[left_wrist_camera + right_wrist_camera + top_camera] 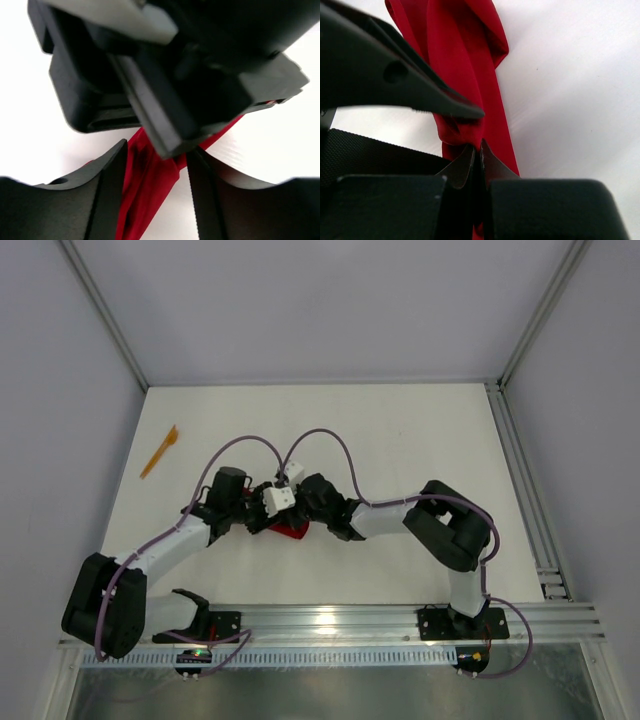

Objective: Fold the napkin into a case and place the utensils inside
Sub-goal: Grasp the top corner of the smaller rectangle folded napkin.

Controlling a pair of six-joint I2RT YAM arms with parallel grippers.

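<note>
**Cloth, plastic, metal**

The napkin [470, 60] is soft red cloth, matt and creased. The fingers [220, 205] are dull black plastic, one edge finely toothed. The table [400, 440] is smooth, white and faintly sheened. The distant orange utensil [159, 452] looks like plastic. The rail [350, 618] is shiny brushed metal.

napkin [291, 531]: red, bunched, centre | utensil [160, 452]: orange, lying far left

The light is bright and even, the white worktop [400, 440] is nearly overexposed in both wrist views, a glare spot sits on the metal rail [325, 618] at the near edge, shadows are soft, and the left wrist view is blurred at close range.
</note>
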